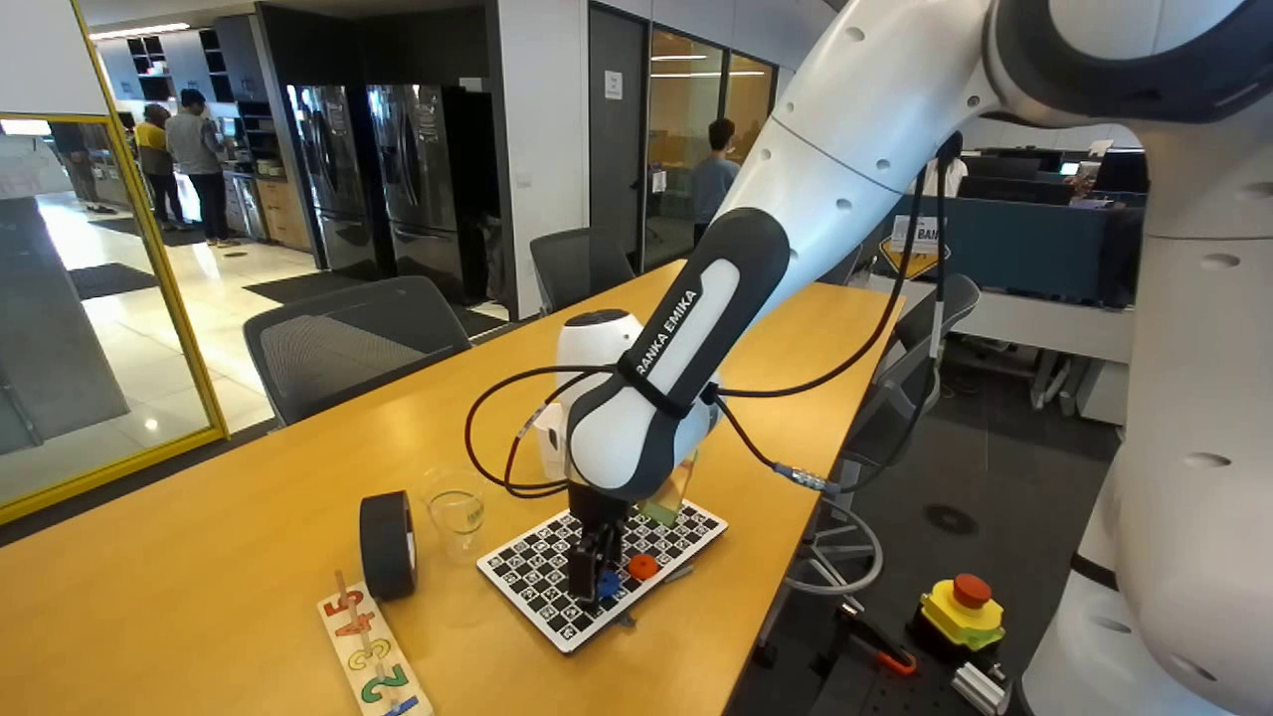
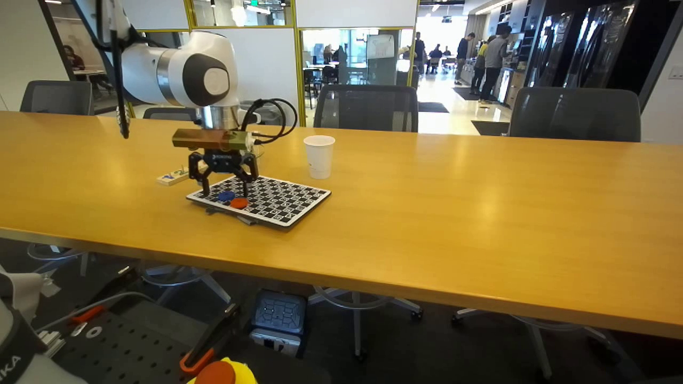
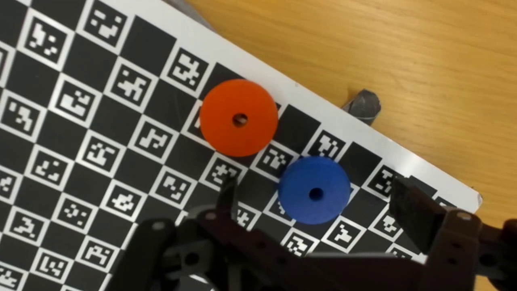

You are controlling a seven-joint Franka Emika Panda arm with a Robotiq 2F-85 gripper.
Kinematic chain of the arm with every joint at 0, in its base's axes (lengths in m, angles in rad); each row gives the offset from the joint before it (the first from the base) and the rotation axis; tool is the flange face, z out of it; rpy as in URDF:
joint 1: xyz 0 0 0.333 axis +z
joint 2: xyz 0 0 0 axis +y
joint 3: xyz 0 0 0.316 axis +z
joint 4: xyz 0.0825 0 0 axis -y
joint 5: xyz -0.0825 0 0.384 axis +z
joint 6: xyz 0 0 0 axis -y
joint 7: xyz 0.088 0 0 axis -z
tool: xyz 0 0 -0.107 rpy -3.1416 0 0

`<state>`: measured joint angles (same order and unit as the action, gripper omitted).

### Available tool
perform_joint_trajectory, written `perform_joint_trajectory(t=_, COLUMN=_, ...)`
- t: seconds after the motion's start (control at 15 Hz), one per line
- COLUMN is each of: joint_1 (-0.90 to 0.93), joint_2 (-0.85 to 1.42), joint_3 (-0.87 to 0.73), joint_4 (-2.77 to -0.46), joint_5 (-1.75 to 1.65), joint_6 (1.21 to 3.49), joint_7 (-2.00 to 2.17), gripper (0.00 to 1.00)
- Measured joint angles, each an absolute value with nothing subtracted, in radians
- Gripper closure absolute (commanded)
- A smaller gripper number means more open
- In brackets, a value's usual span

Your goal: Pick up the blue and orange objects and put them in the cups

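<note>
The blue disc (image 3: pixel 313 207) lies on the checkered board (image 3: pixel 121 139); the end effector (image 2: pixel 225 193) straddles it, fingers apart, presumably to pinch its rim. The orange disc (image 3: pixel 238 137) sits left of it in the wrist view.

A checkered board (image 1: pixel 542 577) lies on the wooden tabletop (image 1: pixel 239 557). From it, in an exterior view, a black roll (image 1: pixel 386 547) stands on its rim at nine o'clock, a number strip (image 1: pixel 370 651) lies just beside the roll at eight, and a refrigerator (image 1: pixel 413 164) stands well apart at eleven. From the board in an exterior view, a grey case (image 2: pixel 277 314) sits at six o'clock. In the wrist view, a grey stub (image 3: pixel 365 105) pokes past the board's edge at two o'clock.
</note>
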<state>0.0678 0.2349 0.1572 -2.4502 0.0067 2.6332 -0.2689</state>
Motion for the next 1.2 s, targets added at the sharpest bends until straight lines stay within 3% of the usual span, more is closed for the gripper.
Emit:
perform_joint_trajectory(t=0.4, joint_1=0.066, joint_2=0.226, joint_3=0.156, joint_4=-2.454, joint_5=0.007, joint_6=2.660, joint_7=-0.269, gripper=0.79)
perform_joint_trajectory(t=1.2, joint_1=0.068, joint_2=0.182, joint_3=0.147, joint_4=-2.367, joint_5=-0.077, joint_6=2.637, joint_7=-0.258, gripper=0.78)
